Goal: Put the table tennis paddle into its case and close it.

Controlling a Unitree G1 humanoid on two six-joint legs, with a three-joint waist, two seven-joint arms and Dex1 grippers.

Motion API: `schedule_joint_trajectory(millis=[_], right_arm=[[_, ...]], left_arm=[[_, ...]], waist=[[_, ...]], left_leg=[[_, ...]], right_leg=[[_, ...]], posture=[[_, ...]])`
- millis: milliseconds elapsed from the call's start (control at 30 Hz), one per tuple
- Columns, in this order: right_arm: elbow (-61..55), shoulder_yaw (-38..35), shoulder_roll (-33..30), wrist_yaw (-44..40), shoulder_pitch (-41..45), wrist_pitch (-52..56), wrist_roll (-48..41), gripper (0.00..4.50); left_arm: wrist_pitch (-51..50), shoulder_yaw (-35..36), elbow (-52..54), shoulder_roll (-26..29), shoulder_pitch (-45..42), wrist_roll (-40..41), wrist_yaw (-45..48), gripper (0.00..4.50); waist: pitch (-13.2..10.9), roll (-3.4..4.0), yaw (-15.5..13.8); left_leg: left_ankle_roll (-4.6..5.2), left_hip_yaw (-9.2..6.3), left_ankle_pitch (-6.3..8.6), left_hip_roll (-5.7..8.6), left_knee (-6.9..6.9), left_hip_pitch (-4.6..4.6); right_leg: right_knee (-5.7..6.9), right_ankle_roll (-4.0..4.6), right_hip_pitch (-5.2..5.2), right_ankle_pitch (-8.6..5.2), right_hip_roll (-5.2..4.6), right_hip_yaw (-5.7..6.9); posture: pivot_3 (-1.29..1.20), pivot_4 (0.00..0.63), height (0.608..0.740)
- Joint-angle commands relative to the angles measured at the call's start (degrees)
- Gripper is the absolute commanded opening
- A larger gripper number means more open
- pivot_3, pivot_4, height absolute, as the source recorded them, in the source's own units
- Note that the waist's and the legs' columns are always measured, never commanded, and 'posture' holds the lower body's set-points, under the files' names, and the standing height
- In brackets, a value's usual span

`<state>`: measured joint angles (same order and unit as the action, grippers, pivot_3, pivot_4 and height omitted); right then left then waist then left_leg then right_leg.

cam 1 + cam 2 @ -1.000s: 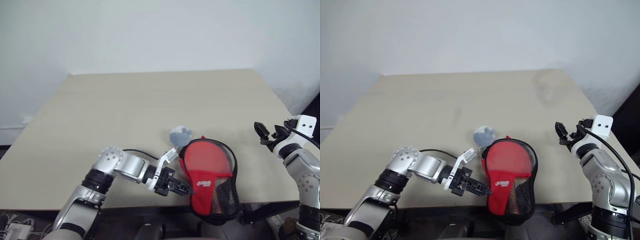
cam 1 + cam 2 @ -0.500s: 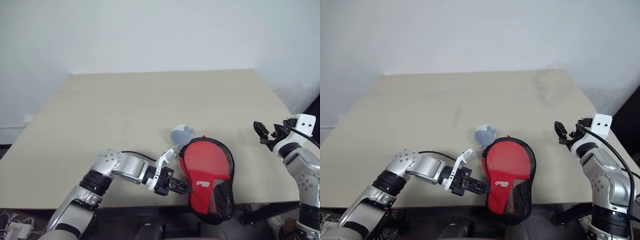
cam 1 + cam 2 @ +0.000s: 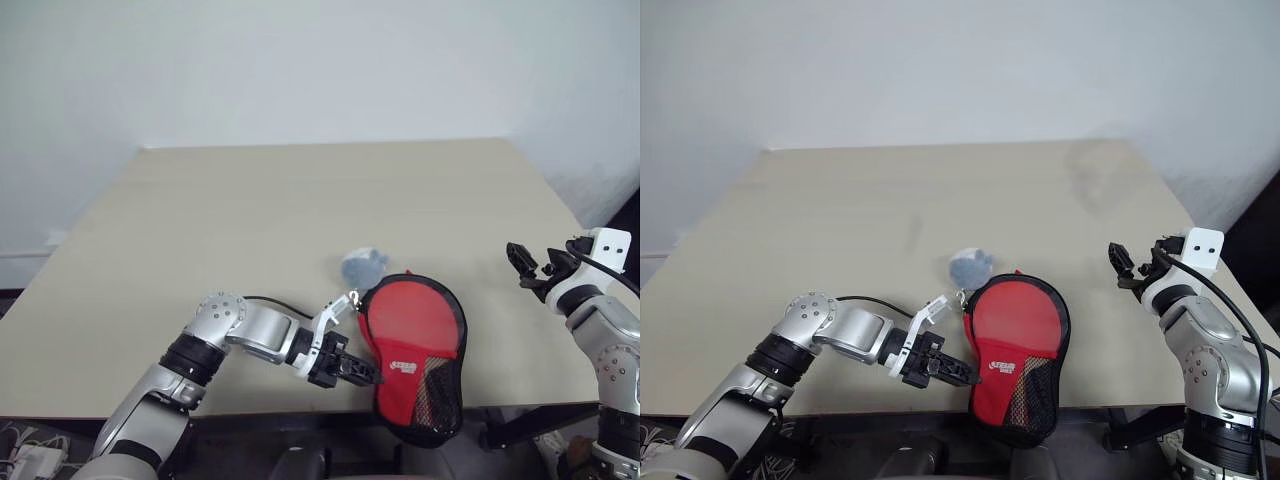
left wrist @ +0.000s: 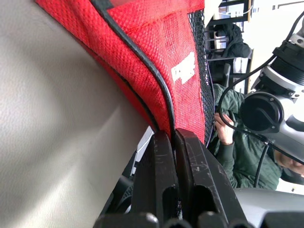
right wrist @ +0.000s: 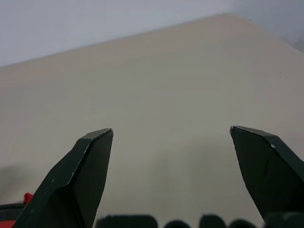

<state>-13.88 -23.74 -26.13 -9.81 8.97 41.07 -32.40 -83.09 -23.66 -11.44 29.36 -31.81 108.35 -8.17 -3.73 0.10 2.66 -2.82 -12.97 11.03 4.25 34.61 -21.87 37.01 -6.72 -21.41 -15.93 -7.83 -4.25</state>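
A pale bench [image 3: 250, 220] stood before a white wall. The left hand [image 3: 362, 374] was clamped on the paddle case [image 3: 415, 350] rim at the near edge, likely working the zip; the right hand [image 3: 522, 264] hovered spread, empty

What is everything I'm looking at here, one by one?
Soft red paddle-shaped zip case with white logo, black rim and black mesh patch: one, at the near edge of the table, its lower part hanging past the edge.
Small grey roundish lump: one, grey, on the table just beyond the case.
Beige table: one, against a pale wall.
Person in a dark green jacket: one, seen past the case in the left wrist view.
Left gripper: black, shut on the case's black rim at the case's left side.
Right gripper: black, open, over the table's right edge, holding nothing.
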Motion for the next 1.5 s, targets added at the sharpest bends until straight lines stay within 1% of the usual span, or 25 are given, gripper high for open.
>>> schedule_joint_trajectory(millis=[33,233,333,433,467,533,733,833,1033,1067,1167,1267,1333,1400,1433,1500], right_arm=[[-1.1,-0.4,-0.5,-0.2,1.7,-0.6,0.2,4.30],[-0.9,-0.1,-0.9,-0.8,1.9,-0.6,0.3,4.30],[-0.4,-0.2,-1.1,-1.1,2.5,-0.6,0.6,4.30],[-0.2,0.1,-1.1,-1.3,2.9,-0.6,0.8,4.30],[-0.2,0.2,-1.1,-1.4,2.9,-0.6,0.9,4.30],[-0.2,0.3,-1.2,-1.7,3.0,-0.5,1.1,4.30],[-0.6,0.3,-1.0,-1.9,2.7,-0.3,1.2,4.30],[-0.7,0.4,-0.9,-1.9,2.5,-0.4,1.4,4.30],[-1.1,0.0,-0.8,-2.1,2.5,-0.2,0.8,4.30],[-1.2,-0.1,-0.7,-2.5,2.5,0.0,0.2,4.30],[-1.8,-0.3,-0.8,-4.7,2.5,-0.5,-1.4,4.30],[-1.6,0.7,-0.6,-5.5,3.1,-0.8,-1.3,4.30],[-1.0,1.2,-0.4,-5.6,3.7,-0.9,-0.9,4.30],[-0.1,2.0,-0.2,-5.7,4.7,-1.2,-0.4,4.30],[0.3,2.4,-0.2,-5.7,5.0,-1.4,-0.2,4.30],[1.1,3.0,-0.2,-5.9,5.8,-1.8,0.3,4.30]], left_arm=[[0.6,2.9,2.7,-0.1,-1.2,-3.7,2.8,0.03],[0.2,4.4,2.7,-1.0,-1.8,-8.9,6.1,0.03],[-0.7,5.0,2.7,-1.6,-2.7,-13.2,8.5,0.03],[-1.8,5.9,4.1,-2.3,-2.0,-15.4,11.4,0.63],[-2.2,6.3,3.7,-2.6,-1.8,-15.7,11.5,0.91],[-3.4,7.0,1.5,-3.3,-2.3,-16.7,11.3,1.63],[-6.3,9.7,1.8,-4.3,-2.6,-20.7,14.4,1.63],[-6.8,10.5,4.6,-4.0,-2.5,-23.5,17.7,2.24],[-8.2,13.0,6.2,-3.8,-3.1,-27.5,22.7,4.28],[-7.4,12.8,8.7,-2.4,-3.0,-29.1,25.3,4.47],[2.3,7.9,19.5,5.0,-1.7,-39.7,37.7,4.47],[15.9,8.2,25.9,9.5,0.3,-47.4,51.6,4.47],[24.7,8.3,25.6,8.8,1.3,-53.4,55.1,4.47],[37.8,4.8,24.9,6.5,3.1,-64.3,56.0,4.47],[43.0,3.1,24.7,5.4,4.0,-68.5,57.2,4.47],[48.8,0.6,22.9,2.9,5.0,-74.0,58.5,4.47]], waist=[[0.0,0.00,0.0],[0.0,0.00,0.0],[0.0,-0.01,0.0],[0.0,0.00,0.0],[0.0,0.00,0.0],[0.0,-0.01,0.0],[0.0,-0.01,0.0],[0.0,-0.01,0.0],[0.0,-0.01,0.0],[0.0,-0.01,0.0],[0.0,-0.02,0.2],[0.0,0.03,0.0],[0.0,0.03,-0.1],[0.0,0.04,-0.2],[0.0,0.02,-0.2],[0.0,0.01,-0.2]], left_leg=[[0.00,0.00,0.00,0.00,0.00,0.00],[0.00,0.01,0.00,0.00,0.00,0.00],[0.00,0.02,0.00,0.00,0.00,0.00],[0.00,0.04,0.00,0.00,0.00,-0.01],[0.00,0.03,0.00,0.00,0.00,-0.01],[0.00,0.02,0.00,0.00,0.00,-0.02],[0.00,0.01,0.00,0.00,0.00,-0.02],[0.00,0.01,0.00,0.00,0.00,-0.03],[0.00,0.02,0.00,0.00,0.00,-0.03],[0.00,0.02,0.00,0.00,0.00,-0.03],[-0.01,0.09,0.01,-0.05,-0.04,-0.07],[-0.01,0.25,0.01,-0.08,-0.12,-0.02],[-0.01,0.32,0.01,-0.10,-0.13,-0.02],[0.01,0.31,0.02,-0.10,-0.13,-0.02],[0.02,0.33,0.03,-0.11,-0.12,-0.01],[0.06,0.39,0.04,-0.11,-0.12,-0.03]], right_leg=[[0.00,0.00,0.00,0.00,0.00,0.00],[0.00,0.00,0.00,0.00,0.00,0.00],[0.00,0.00,0.00,0.00,0.00,0.01],[0.00,0.00,0.00,0.00,0.00,0.00],[0.00,0.00,-0.01,0.00,0.00,0.01],[-0.01,0.00,0.00,0.00,0.00,0.01],[-0.01,-0.01,-0.02,0.00,0.00,0.01],[-0.01,-0.01,-0.02,0.00,0.00,0.01],[-0.01,-0.01,-0.02,0.00,0.00,0.01],[-0.01,-0.01,-0.03,0.00,0.00,0.01],[0.00,0.01,-0.11,0.01,0.02,0.01],[-0.04,0.05,-0.11,0.03,0.01,-0.08],[-0.12,0.10,-0.08,0.04,0.01,-0.12],[-0.20,0.11,-0.03,0.04,0.00,-0.12],[-0.24,0.10,-0.02,0.05,0.00,-0.13],[-0.26,0.06,-0.04,0.09,0.00,-0.19]], posture=[[0.00,0.000,0.740],[0.00,0.000,0.740],[0.00,0.000,0.740],[0.00,0.000,0.740],[0.00,0.000,0.740],[0.00,0.000,0.740],[0.00,0.000,0.740],[0.00,0.000,0.740],[0.00,0.000,0.740],[0.00,0.000,0.740],[0.00,0.000,0.740],[0.00,0.000,0.740],[0.00,0.000,0.740],[0.00,0.000,0.740],[0.00,0.000,0.740],[0.00,0.000,0.740]])
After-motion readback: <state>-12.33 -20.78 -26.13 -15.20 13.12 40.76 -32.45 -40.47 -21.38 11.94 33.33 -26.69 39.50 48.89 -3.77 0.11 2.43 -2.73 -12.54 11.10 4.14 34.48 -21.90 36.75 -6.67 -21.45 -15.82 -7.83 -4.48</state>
